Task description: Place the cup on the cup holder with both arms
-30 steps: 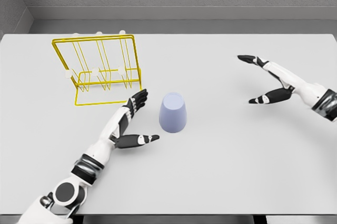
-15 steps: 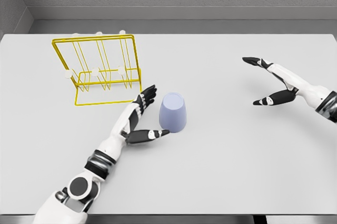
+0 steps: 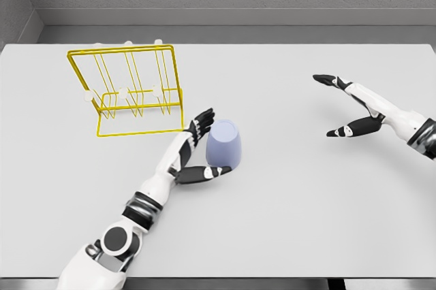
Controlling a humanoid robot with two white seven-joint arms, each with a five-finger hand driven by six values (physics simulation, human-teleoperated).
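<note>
one cup (image 3: pixel 223 144), one rack (image 3: pixel 129 91), two hands on one table (image 3: pixel 293 188). the cup is pale lavender, smooth and matte, a tapered cone standing upside down near the table's middle, just right of the rack's front corner. the rack is thin yellow wire, a boxy frame with upright pegs tipped in small white knobs, standing at the left rear of the table. the table is plain, flat and light grey. the left hand (image 3: pixel 193 152) is spread wide around the cup's left side, fingers (image 3: pixel 203 121) up against its rear edge and thumb (image 3: pixel 211 172) at its base; a closed grip does not show. the right hand (image 3: pixel 354 107) hovers well apart at the right, spread wide and holding nothing.
</note>
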